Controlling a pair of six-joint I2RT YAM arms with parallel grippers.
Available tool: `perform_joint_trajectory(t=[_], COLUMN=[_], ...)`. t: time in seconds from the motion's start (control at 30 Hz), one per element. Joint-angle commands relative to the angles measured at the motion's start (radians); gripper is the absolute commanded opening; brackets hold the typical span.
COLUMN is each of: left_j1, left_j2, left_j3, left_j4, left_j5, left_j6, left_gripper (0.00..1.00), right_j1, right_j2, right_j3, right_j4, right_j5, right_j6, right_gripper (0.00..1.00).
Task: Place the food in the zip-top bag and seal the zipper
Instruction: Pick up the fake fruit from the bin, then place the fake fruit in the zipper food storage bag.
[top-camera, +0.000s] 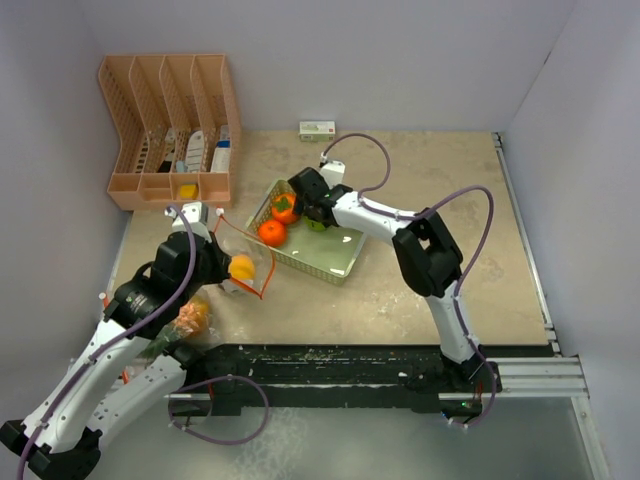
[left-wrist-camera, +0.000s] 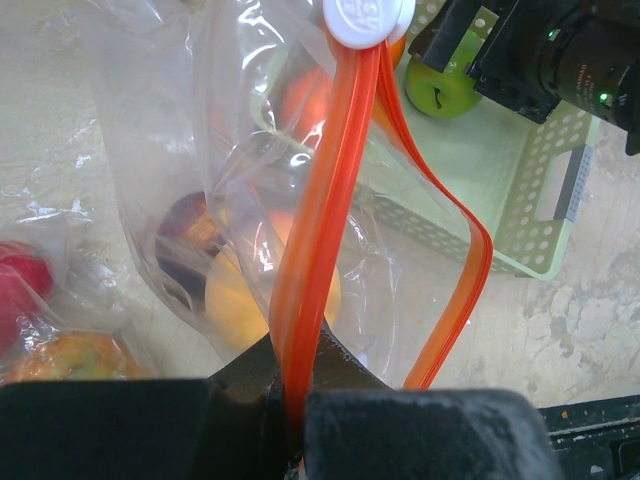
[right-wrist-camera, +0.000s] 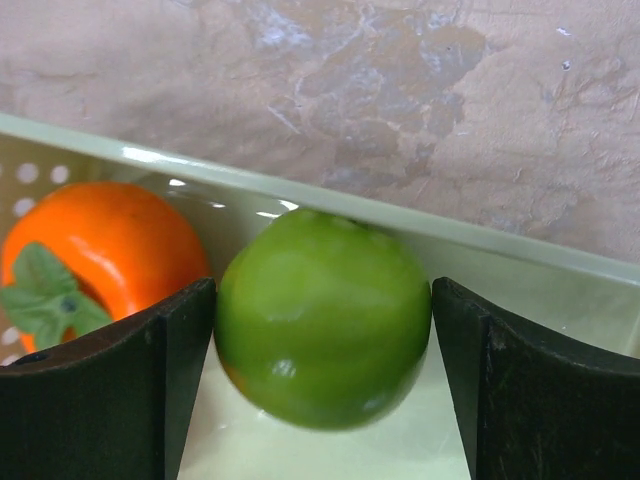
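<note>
Plainly, the right jaws are closing on a round green toy lime (right-wrist-camera: 322, 315) between them, inside the pale green perforated basket (right-wrist-camera: 540, 262). The left jaws are pressed together on the orange zipper strip (left-wrist-camera: 320, 200) of a clear plastic bag (left-wrist-camera: 150, 120), a yellow toy mango (left-wrist-camera: 235, 300) inside it just ahead.

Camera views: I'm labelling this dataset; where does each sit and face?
Top external: above, behind the bases, looking down on the table; both arms show.
Left wrist: on left arm, facing the basket; jaws pinch the zipper.
Right wrist: on right arm, looking into the basket; jaws are closing on the lime.
Both wrists share lime, basket.
</note>
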Motion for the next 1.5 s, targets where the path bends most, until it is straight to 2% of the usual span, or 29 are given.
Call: perform_joint_trajectory(t=[0.0, 0.23, 0.27, 0.37, 0.4, 0.47, 0.6, 0.7, 0.93, 1.0, 1.07, 1.13, 1.23, 1.47], left_j1=[0.000, 0.000, 0.000, 0.000, 0.000, 0.000, 0.000, 0.000, 0.000, 0.000, 0.000, 0.000, 0.000, 0.000], left_j2=[-0.015, -0.011, -0.012, -0.012, -0.012, -0.013, -0.010, -0.002, 0.018, 0.027, 0.038, 0.043, 0.041, 0.016], left_j3=[0.041, 0.039, 0.039, 0.037, 0.035, 0.034, 0.027, 0.022, 0.028, 0.037, 0.046, 0.056, 0.063, 0.075], left_j4=[0.029, 0.021, 0.020, 0.018, 0.018, 0.019, 0.024, 0.031, 0.041, 0.038, 0.034, 0.032, 0.030, 0.009], left_j5=[-0.002, -0.005, -0.006, -0.007, -0.007, -0.008, -0.017, -0.019, -0.011, -0.017, -0.023, -0.027, -0.027, -0.031], left_j6=[0.023, 0.018, 0.016, 0.014, 0.012, 0.012, 0.012, 0.008, -0.002, 0.001, 0.004, 0.005, 0.000, -0.012], left_gripper=[0.00, 0.00, 0.00, 0.00, 0.00, 0.00, 0.00, 0.00, 0.00, 0.00, 0.00, 0.00, 0.00, 0.00], right_j1=[-0.008, -0.014, -0.014, -0.014, -0.014, -0.014, -0.013, -0.001, 0.129, 0.165, 0.198, 0.242, 0.293, 0.316], right_j2=[0.002, 0.031, 0.028, 0.005, -0.006, -0.040, -0.154, -0.288, -0.656, -0.720, -0.749, -0.750, -0.719, -0.648], right_j3=[0.014, -0.001, -0.008, -0.036, -0.046, -0.067, -0.133, -0.233, -0.480, -0.545, -0.587, -0.602, -0.600, -0.591], right_j4=[0.008, 0.013, 0.016, 0.025, 0.025, 0.023, 0.025, 0.081, 0.394, 0.525, 0.633, 0.691, 0.707, 0.736], right_j5=[0.032, 0.006, 0.004, -0.002, -0.005, -0.014, -0.013, -0.069, -0.308, -0.487, -0.640, -0.711, -0.712, -0.687], right_j6=[0.014, 0.016, 0.013, 0.008, 0.006, 0.004, -0.007, -0.045, -0.200, -0.227, -0.233, -0.261, -0.291, -0.266], right_gripper=[0.89, 0.89, 0.83, 0.52, 0.46, 0.42, 0.41, 0.42, 0.40, 0.39, 0.39, 0.39, 0.39, 0.38])
